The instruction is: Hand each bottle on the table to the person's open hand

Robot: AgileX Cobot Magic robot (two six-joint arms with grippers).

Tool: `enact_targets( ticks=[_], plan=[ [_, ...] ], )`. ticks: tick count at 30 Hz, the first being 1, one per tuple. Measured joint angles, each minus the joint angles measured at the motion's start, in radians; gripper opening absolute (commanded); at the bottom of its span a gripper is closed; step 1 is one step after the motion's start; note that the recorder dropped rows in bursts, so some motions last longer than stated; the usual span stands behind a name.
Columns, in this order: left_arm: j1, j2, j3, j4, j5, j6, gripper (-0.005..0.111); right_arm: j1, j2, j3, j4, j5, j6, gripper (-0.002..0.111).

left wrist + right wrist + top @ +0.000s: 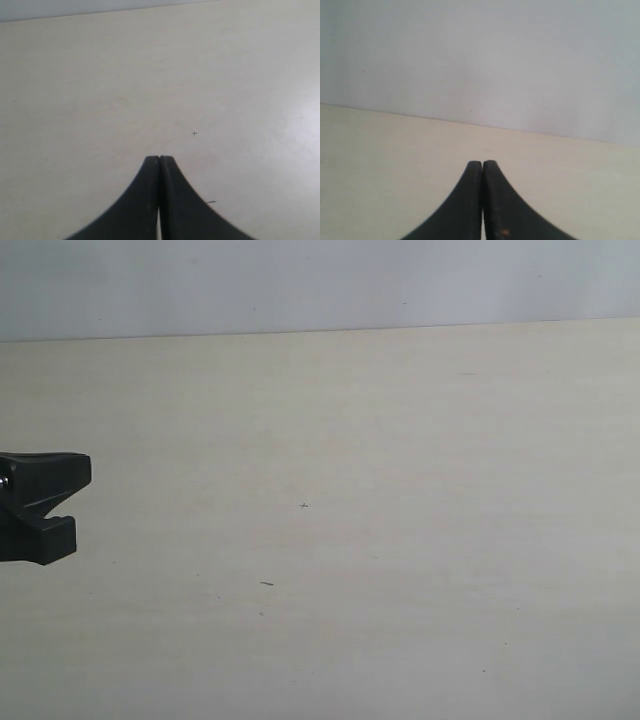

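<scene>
No bottle shows in any view, and no hand either. The pale beige table [380,490] fills the exterior view with only small dark specks on it. My left gripper [80,495] pokes in at the left edge of that view, black, high over the tabletop. In the left wrist view its fingertips [159,159] are pressed together with nothing between them, above bare table [100,90]. My right gripper [483,163] is out of the exterior view; the right wrist view shows its two black fingers closed on each other, empty, pointing toward the table's far edge.
A plain grey-white wall [320,285] rises behind the table's far edge [320,332]. A tiny cross-shaped mark [304,505] and a short dark sliver [266,583] lie on the tabletop. The wall [480,60] also fills the upper right wrist view.
</scene>
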Motion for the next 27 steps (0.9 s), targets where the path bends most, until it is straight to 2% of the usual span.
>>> enact_targets(
  ticks=[7,27],
  plan=[
    [0.000,0.000,0.000,0.000,0.000,0.000,0.000,-0.063,0.000,0.000,0.015,0.128,0.014,0.000],
    [0.000,0.000,0.000,0.000,0.000,0.000,0.000,-0.070,0.000,0.000,0.044,0.135,0.083,0.000]
  ],
)
